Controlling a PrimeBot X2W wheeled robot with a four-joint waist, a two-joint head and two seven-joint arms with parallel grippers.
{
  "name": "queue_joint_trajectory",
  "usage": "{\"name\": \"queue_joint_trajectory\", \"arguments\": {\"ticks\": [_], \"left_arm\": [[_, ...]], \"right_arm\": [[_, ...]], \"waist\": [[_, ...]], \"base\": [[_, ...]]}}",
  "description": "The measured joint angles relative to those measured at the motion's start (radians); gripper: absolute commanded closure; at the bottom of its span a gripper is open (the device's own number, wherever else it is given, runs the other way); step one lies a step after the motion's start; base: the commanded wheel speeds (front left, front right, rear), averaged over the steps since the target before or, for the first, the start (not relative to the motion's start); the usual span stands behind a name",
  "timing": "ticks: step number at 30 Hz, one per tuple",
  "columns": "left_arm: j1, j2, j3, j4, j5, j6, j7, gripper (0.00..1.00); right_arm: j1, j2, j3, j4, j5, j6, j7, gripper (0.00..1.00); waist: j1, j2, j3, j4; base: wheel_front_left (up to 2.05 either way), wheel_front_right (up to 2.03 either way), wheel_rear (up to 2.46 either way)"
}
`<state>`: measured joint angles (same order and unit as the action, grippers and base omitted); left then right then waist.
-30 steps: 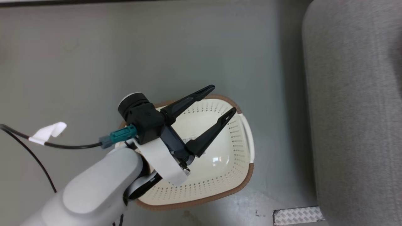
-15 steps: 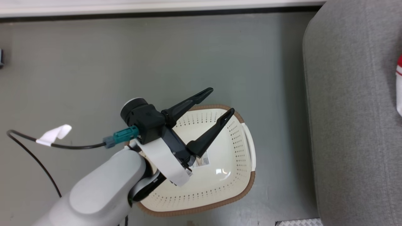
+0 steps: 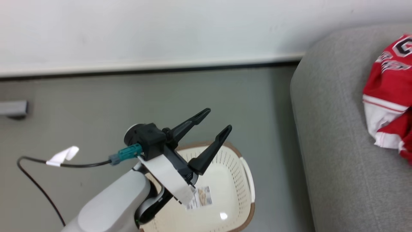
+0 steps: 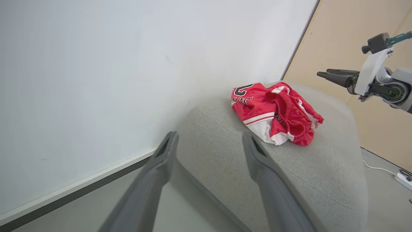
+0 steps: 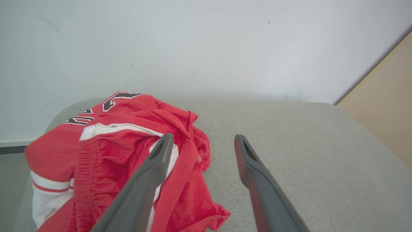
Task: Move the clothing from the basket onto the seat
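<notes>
The red clothing (image 3: 389, 80), with white trim and black-and-white numerals, lies bunched on the grey seat (image 3: 338, 145) at the right. The left wrist view shows this clothing (image 4: 273, 112) on the seat (image 4: 289, 174) beyond my open left gripper (image 4: 209, 141). My left gripper (image 3: 218, 119) hangs over the far rim of the cream basket (image 3: 249, 183), whose floor bears a paper label. My right gripper (image 5: 202, 138) is open just above the seat (image 5: 305, 145), its left finger in front of the clothing (image 5: 122, 141). Nothing sits between its fingers.
A black cable with a white tape tag (image 3: 62, 154) runs over the grey floor on the left. A white wall with a baseboard (image 3: 145, 66) stands behind. A white power strip (image 4: 404, 177) lies on the floor past the seat.
The head camera has tilted up, so the wall and the clothing on the seat have come into view and the basket sits lower. My left gripper stays open over the basket.
</notes>
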<state>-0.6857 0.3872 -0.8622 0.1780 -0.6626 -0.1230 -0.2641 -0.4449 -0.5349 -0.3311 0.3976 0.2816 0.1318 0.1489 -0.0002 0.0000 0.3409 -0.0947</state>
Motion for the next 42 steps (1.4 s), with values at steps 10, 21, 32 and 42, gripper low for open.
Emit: {"name": "queue_joint_trajectory", "arguments": {"ticks": [10, 21, 32, 42], "left_arm": [[0.1, -0.029, 0.052, 0.006, 0.012, 0.009, 0.0, 0.0], [0.192, -0.015, 0.172, 0.004, 0.021, 0.054, 0.0, 0.0], [0.363, 0.001, 0.38, -0.033, 0.074, 0.108, 0.0, 0.0], [0.549, -0.05, 0.628, -0.039, 0.146, 0.149, 0.0, 0.0]], "right_arm": [[0.069, 0.012, 0.09, -0.201, 0.024, 0.0, -0.009, 0.0], [0.099, 0.071, 0.268, -0.275, 0.101, 0.0, -0.112, 0.0], [0.144, 0.205, 0.403, -0.253, 0.144, 0.0, -0.263, 0.0], [0.294, 0.316, 0.439, -0.199, 0.115, 0.0, -0.397, 0.0]], "waist": [[-0.0001, 0.0, -0.189, 0.013], [-0.0002, 0.0, -0.321, 0.093], [0.0, 0.0, -0.374, 0.183], [0.0001, 0.0, -0.397, 0.25]], "base": [[0.0, 0.0, 0.0], [0.0, 0.0, 0.0], [0.0, 0.0, 0.0], [0.0, 0.0, 0.0]]}}
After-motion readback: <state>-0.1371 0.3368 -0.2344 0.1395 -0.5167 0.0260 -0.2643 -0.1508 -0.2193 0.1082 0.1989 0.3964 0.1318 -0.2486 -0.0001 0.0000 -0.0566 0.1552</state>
